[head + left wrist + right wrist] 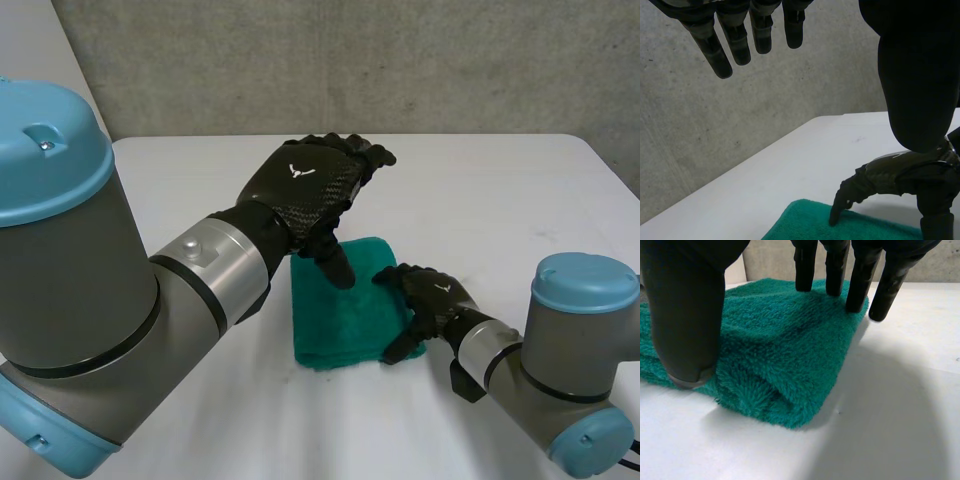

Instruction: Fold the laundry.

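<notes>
A green towel (345, 310) lies folded into a small thick rectangle on the white table (500, 190). My left hand (310, 185) hovers above the towel's far end, fingers relaxed and spread, thumb pointing down, holding nothing. In the left wrist view its fingers (735, 45) hang straight, well above the towel (840, 225). My right hand (432, 300) rests on the towel's right edge. In the right wrist view its straight fingertips (857, 295) touch the top of the towel (785, 350), and the thumb (685, 315) rests against the near corner. The left wrist view shows the right hand (890, 175) with a fingertip on the cloth.
A grey concrete wall (400, 60) stands behind the table's far edge. Bare white tabletop lies around the towel on every side. My left arm (120, 300) crosses the near left of the table.
</notes>
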Controlling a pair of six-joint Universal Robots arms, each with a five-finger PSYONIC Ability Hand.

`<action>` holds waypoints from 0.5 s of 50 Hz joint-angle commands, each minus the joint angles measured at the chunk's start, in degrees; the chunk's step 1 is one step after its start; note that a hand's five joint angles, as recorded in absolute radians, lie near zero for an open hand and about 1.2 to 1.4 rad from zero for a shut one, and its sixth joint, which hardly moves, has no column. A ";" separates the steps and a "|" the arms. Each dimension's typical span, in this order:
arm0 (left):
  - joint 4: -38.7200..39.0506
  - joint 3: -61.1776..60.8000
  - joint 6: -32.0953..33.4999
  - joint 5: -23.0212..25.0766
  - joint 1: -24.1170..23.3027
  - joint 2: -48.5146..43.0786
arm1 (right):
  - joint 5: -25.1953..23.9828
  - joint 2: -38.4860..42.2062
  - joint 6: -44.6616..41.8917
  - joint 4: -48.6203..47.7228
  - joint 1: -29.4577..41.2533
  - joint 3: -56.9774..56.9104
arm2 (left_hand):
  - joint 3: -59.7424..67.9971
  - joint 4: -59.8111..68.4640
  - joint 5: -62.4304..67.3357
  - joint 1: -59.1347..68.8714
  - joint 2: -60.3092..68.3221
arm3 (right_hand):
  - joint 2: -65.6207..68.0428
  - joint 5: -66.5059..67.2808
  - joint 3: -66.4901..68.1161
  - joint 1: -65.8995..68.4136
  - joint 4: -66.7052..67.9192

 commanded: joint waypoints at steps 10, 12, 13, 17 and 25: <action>0.18 -0.29 -0.12 0.05 0.93 -0.05 | 0.93 3.55 -1.43 -1.34 0.52 -3.84 | -1.31 -0.88 -1.90 -0.11 -0.93 | 50.31 50.13 50.34 52.78 50.34; 0.18 -0.37 -0.20 0.05 1.19 0.04 | 1.02 3.55 -2.30 -1.34 0.43 -4.55 | -1.31 -0.88 -1.90 -0.11 -0.93 | 54.86 54.68 54.89 57.33 54.89; 0.18 -0.37 -0.38 0.05 1.28 0.04 | 0.93 3.55 -2.74 -1.34 0.43 -4.81 | -1.31 -0.88 -1.90 -0.11 -0.93 | 56.37 56.20 56.40 58.84 56.40; 0.27 -0.29 -0.82 0.05 1.37 0.04 | 0.85 3.46 -5.90 -1.16 0.17 -5.95 | -1.14 -0.71 -1.74 0.06 -0.76 | 62.05 61.87 62.07 64.52 62.08; 0.27 -0.29 -0.91 0.14 1.72 -0.14 | -0.12 4.42 -14.43 -0.90 -0.27 -11.57 | -1.14 -0.71 -1.74 0.06 -0.76 | 62.05 61.87 62.07 64.52 62.08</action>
